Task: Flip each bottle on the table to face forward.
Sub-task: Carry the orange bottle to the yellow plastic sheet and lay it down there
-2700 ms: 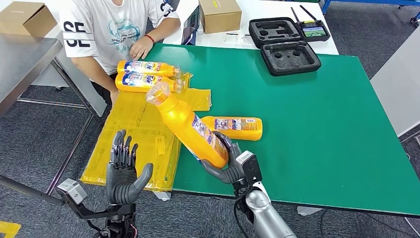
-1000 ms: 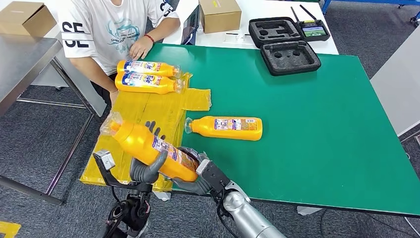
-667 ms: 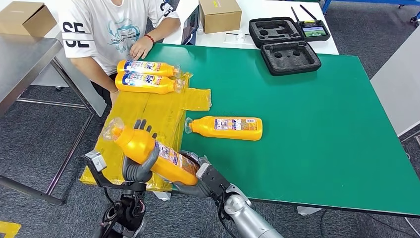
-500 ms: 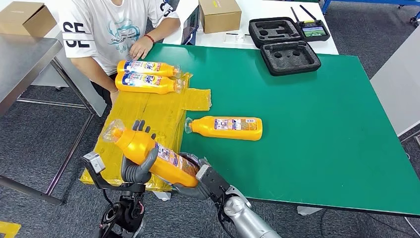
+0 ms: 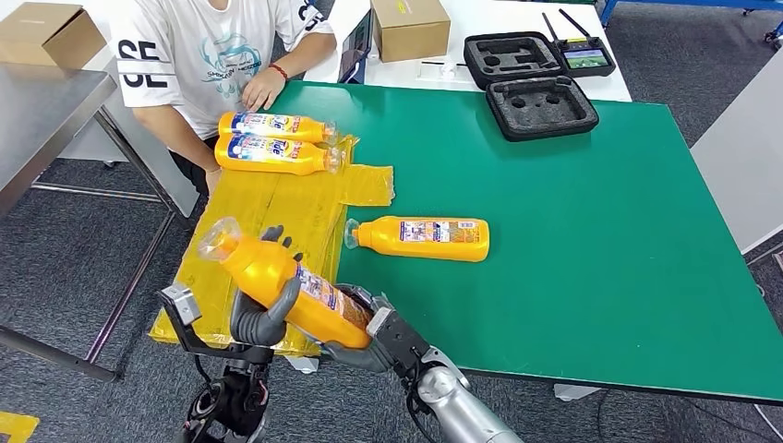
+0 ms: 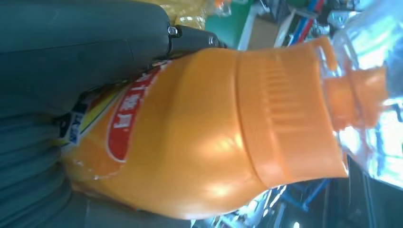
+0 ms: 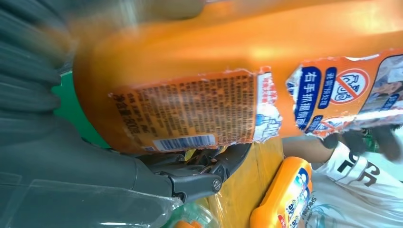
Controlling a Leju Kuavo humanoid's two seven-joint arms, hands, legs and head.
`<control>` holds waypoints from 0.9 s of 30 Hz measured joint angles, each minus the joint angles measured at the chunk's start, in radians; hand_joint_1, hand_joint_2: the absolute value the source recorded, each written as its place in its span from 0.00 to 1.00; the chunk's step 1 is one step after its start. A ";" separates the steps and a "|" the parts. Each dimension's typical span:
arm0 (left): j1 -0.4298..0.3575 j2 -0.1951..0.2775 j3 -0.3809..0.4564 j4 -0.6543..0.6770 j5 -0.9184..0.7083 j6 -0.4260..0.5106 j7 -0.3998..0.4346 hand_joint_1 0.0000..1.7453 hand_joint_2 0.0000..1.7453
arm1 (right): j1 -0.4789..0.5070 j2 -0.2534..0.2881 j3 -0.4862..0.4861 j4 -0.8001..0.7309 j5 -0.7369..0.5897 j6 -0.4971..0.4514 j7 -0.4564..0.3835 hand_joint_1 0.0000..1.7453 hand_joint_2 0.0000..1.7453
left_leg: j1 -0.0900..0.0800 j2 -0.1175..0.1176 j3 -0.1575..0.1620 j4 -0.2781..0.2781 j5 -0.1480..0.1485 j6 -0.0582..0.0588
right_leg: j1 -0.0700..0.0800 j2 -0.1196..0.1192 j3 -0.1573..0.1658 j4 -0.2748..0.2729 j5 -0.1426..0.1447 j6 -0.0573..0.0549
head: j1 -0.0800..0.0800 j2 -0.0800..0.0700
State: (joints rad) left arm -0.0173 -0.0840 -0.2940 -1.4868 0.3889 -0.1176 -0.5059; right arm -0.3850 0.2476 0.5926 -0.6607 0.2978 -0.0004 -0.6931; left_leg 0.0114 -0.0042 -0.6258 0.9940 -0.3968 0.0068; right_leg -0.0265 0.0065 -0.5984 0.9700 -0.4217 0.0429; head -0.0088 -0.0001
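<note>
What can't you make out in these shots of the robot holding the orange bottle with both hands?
- Held orange bottle: its base, in the head view, is covered by the right hand.
- Left hand: most of its fingers lie behind the bottle in the head view.
- Bottle cap: in the left wrist view, glare washes out the clear plastic around it.
- Label print: in the right wrist view, the small text is too blurred to read.
- Person: cut off by the head view's top edge.

Held bottle point(image 5: 288, 287): showing orange-yellow body, orange ribbed collar, clear cap, label bearing red, blue and white print. Left robot hand point(image 5: 261, 311) and right robot hand point(image 5: 367, 333): showing dark grey. Bottle beyond the right robot hand point(image 5: 420, 238): showing orange-yellow with a multicoloured label. Two bottles far beyond the left robot hand point(image 5: 275, 140): showing yellow with blue-white labels. Bench point(image 5: 591, 231): showing green. Sheet point(image 5: 268, 221): showing translucent yellow. Foam case point(image 5: 540, 106): showing black.
</note>
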 joint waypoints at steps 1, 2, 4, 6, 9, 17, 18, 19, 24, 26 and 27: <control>0.000 0.002 -0.004 0.000 -0.004 -0.008 0.006 1.00 1.00 | 0.000 0.000 -0.001 -0.001 0.000 -0.001 0.000 1.00 1.00 | 0.000 0.000 0.000 0.000 0.000 0.000 | 0.000 0.000 0.000 0.000 0.000 0.000 | 0.000 0.000; 0.000 0.005 -0.008 0.000 -0.009 -0.014 0.013 1.00 1.00 | 0.000 0.000 -0.002 -0.002 0.000 -0.004 0.000 1.00 1.00 | 0.000 0.000 0.000 0.000 0.000 0.000 | 0.000 0.000 0.000 0.000 0.000 0.000 | 0.000 0.000; 0.001 0.010 -0.015 0.000 -0.025 -0.022 0.023 1.00 1.00 | 0.000 0.000 -0.004 -0.003 -0.002 -0.012 0.000 1.00 1.00 | 0.000 0.000 0.000 0.000 0.000 0.000 | 0.000 0.000 0.000 0.000 0.000 0.000 | 0.000 0.000; 0.001 0.014 -0.019 0.000 -0.051 -0.023 0.026 1.00 1.00 | 0.000 0.000 -0.005 -0.003 -0.006 -0.020 -0.001 1.00 1.00 | 0.000 0.000 0.000 0.000 0.000 0.000 | 0.000 0.000 0.000 0.000 0.000 0.000 | 0.000 0.000; -0.003 0.017 -0.020 0.000 -0.083 -0.018 0.025 1.00 1.00 | 0.000 0.000 -0.007 -0.003 -0.012 -0.031 -0.003 1.00 1.00 | 0.000 0.000 0.000 0.000 0.000 0.000 | 0.000 0.000 0.000 0.000 0.000 0.000 | 0.000 0.000; -0.044 0.018 -0.020 0.023 -0.086 -0.011 0.028 1.00 1.00 | -0.010 0.004 -0.009 -0.011 -0.025 -0.065 -0.003 0.58 1.00 | 0.000 0.000 0.000 0.000 0.000 0.000 | 0.000 0.000 0.000 0.000 0.000 0.000 | 0.000 0.000; -0.051 0.018 -0.020 0.027 -0.082 -0.012 0.027 1.00 1.00 | -0.013 0.005 -0.009 -0.011 -0.024 -0.070 -0.003 0.58 1.00 | 0.000 0.000 0.000 0.000 0.000 0.000 | 0.000 0.000 0.000 0.000 0.000 0.000 | 0.000 0.000; -0.057 0.018 -0.020 0.032 -0.078 -0.013 0.026 1.00 1.00 | -0.016 0.006 -0.009 -0.011 -0.023 -0.073 -0.003 0.44 1.00 | 0.000 0.000 0.000 0.000 0.000 0.000 | 0.000 0.000 0.000 0.000 0.000 0.000 | 0.000 0.000; -0.077 0.018 -0.020 0.048 -0.075 -0.014 0.025 1.00 1.00 | -0.025 0.011 -0.009 -0.010 -0.018 -0.085 -0.003 0.00 0.00 | 0.000 0.000 0.000 0.000 0.000 0.000 | 0.000 0.000 0.000 0.000 0.000 0.000 | 0.000 0.000; -0.079 0.017 -0.020 0.057 -0.076 -0.003 0.019 1.00 1.00 | -0.034 0.016 -0.009 -0.009 -0.023 -0.087 -0.003 0.00 0.00 | 0.000 0.000 0.000 0.000 0.000 0.000 | 0.000 0.000 0.000 0.000 0.000 0.000 | 0.000 0.000; -0.079 0.017 -0.020 0.063 -0.079 0.011 0.011 1.00 1.00 | -0.039 0.019 -0.009 -0.009 -0.030 -0.087 -0.003 0.00 0.00 | 0.000 0.000 0.000 0.000 0.000 0.000 | 0.000 0.000 0.000 0.000 0.000 0.000 | 0.000 0.000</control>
State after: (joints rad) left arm -0.0966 -0.0671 -0.3141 -1.4242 0.3098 -0.1069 -0.4951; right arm -0.4244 0.2666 0.5837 -0.6694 0.2683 -0.0873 -0.6966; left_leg 0.0114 -0.0041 -0.6258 0.9940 -0.3966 0.0068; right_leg -0.0264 0.0066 -0.5988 0.9701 -0.4216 0.0429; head -0.0088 0.0000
